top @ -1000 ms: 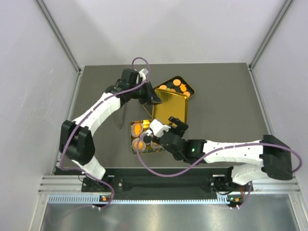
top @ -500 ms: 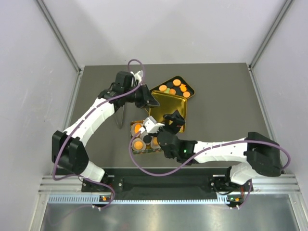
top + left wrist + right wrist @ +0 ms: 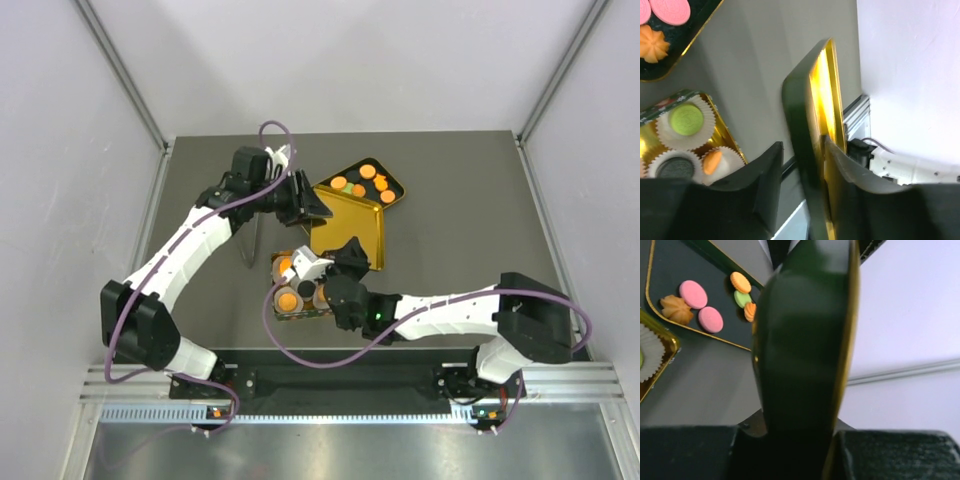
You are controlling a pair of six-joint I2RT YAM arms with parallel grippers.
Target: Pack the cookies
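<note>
Though loose in left gripper (image 3: 801, 147), green lid (image 3: 800, 350) tight in right gripper (image 3: 790, 437).

Orange, pink, green cookies (image 3: 368, 172), gold lid (image 3: 345, 215), grey table (image 3: 460, 220)

No readable text, label, brand or number shows in any view

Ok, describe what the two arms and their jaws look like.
Both the left arm and the right arm have smooth white link shells with black joints and black wrist housings. A purple cable loops along each arm. The jaws are matte black, angular and tapered. A small green light glows on the right arm, near its wrist.
</note>
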